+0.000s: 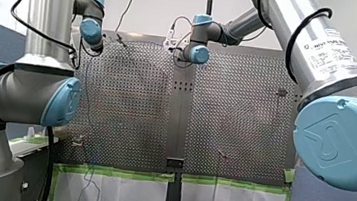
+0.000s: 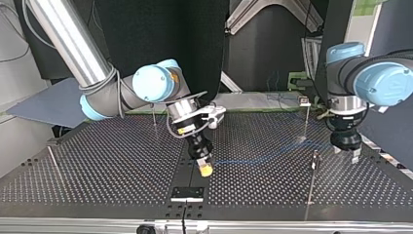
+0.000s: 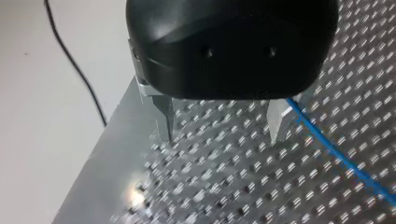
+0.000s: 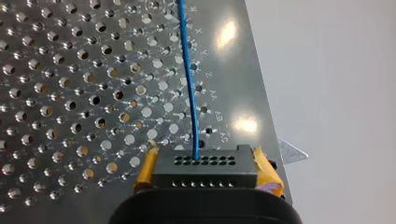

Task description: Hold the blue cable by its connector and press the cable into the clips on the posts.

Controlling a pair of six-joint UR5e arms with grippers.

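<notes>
Perforated table (image 3: 224,196); left gripper (image 3: 223,139) apart, empty; right gripper (image 4: 205,156) tight on connector (image 4: 205,171) (plain only from its wrist)

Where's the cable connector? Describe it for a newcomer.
Start at the perforated table, then my right gripper near its middle. The connector is the black block clamped in its yellow-padded jaws, the only part with rows of small holes and the blue cable running from it.

Connector (image 4: 219,176) in my right pincer (image 4: 205,167), cable (image 4: 189,79) ahead over table (image 4: 70,93), beside my left pincer (image 3: 222,136).
</notes>
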